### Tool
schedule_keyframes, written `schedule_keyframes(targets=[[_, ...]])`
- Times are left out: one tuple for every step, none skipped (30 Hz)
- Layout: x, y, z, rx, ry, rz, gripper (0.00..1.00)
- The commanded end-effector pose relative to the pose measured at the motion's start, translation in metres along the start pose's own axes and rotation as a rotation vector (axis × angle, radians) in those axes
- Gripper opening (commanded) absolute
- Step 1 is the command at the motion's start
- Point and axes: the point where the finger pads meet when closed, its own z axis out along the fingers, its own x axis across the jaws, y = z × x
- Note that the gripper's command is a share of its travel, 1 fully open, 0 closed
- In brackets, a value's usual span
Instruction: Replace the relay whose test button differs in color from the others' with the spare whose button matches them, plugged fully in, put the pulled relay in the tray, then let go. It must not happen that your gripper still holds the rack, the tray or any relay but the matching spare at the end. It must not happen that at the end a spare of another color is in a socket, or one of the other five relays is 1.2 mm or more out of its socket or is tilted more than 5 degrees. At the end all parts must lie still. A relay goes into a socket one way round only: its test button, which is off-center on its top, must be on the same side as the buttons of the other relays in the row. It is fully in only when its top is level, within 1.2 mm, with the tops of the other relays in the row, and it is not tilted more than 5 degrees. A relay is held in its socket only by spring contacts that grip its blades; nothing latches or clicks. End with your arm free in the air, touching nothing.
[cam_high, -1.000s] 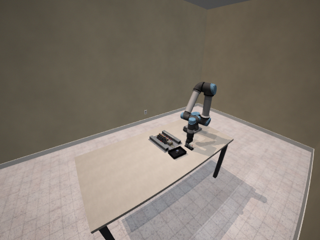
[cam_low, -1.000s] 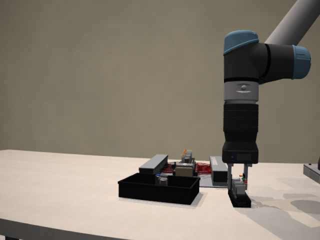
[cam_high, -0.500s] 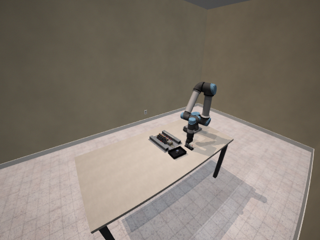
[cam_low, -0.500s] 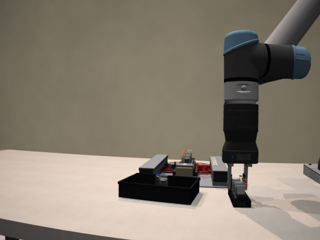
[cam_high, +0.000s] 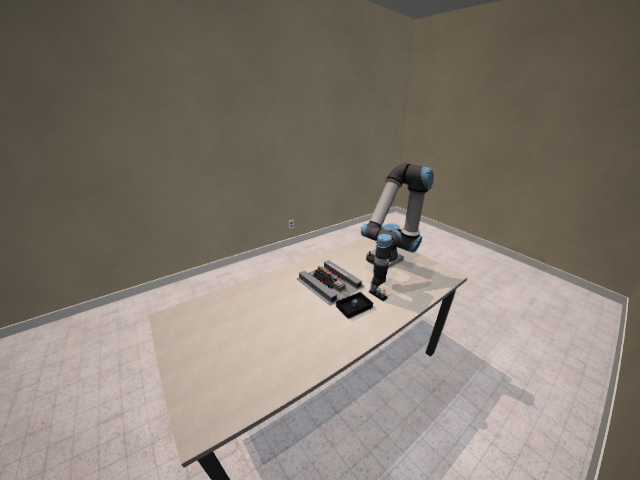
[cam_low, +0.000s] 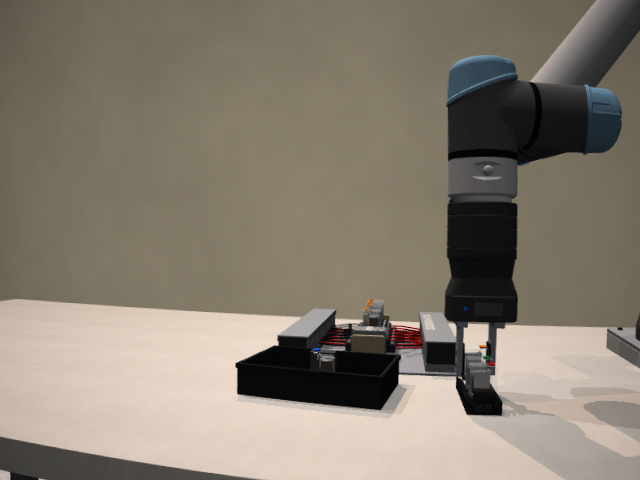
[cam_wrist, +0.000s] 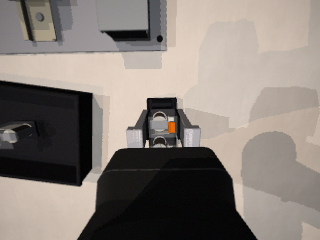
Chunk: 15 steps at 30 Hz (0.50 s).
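High far, side near, wrist straight down

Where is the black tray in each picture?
Top view: the black tray sits small on the table, left of the tool.
Exterior view: the tray is low in the middle, left of the tool.
Wrist view: the tray is at the left edge.
Shared landmark: the tool, closed on the orange-button relay.

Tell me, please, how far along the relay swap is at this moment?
Done: a pulled relay lies in the black tray. In hand: the gripper is shut on the orange-buttoned spare relay, not yet lifted from its black holder. Left: carry it to the relay row, plug it fully in, button side matching, then release.
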Motion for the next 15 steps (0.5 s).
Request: schedule_keyframes(targets=[[-0.001,0.0,-0.015,-0.001,-0.004,0.0,0.0],[-0.001,0.0,-0.015,-0.001,-0.004,0.0,0.0],[-0.001,0.0,-0.015,-0.001,-0.004,0.0,0.0],[-0.001,0.0,-0.015,-0.001,-0.004,0.0,0.0],[-0.001,0.0,-0.015,-0.001,-0.004,0.0,0.0],[-0.001,0.0,-0.015,-0.001,-0.004,0.0,0.0],[-0.001,0.0,-0.015,-0.001,-0.004,0.0,0.0],[-0.001,0.0,-0.015,-0.001,-0.004,0.0,0.0],[-0.001,0.0,-0.015,-0.001,-0.004,0.0,0.0],[-0.001,0.0,-0.015,-0.001,-0.004,0.0,0.0],[-0.001,0.0,-0.015,-0.001,-0.004,0.0,0.0],[-0.001,0.0,-0.015,-0.001,-0.004,0.0,0.0],[-0.001,0.0,-0.019,-0.001,-0.004,0.0,0.0],[-0.001,0.0,-0.023,-0.001,-0.004,0.0,0.0],[-0.001,0.0,-0.027,-0.001,-0.004,0.0,0.0]])
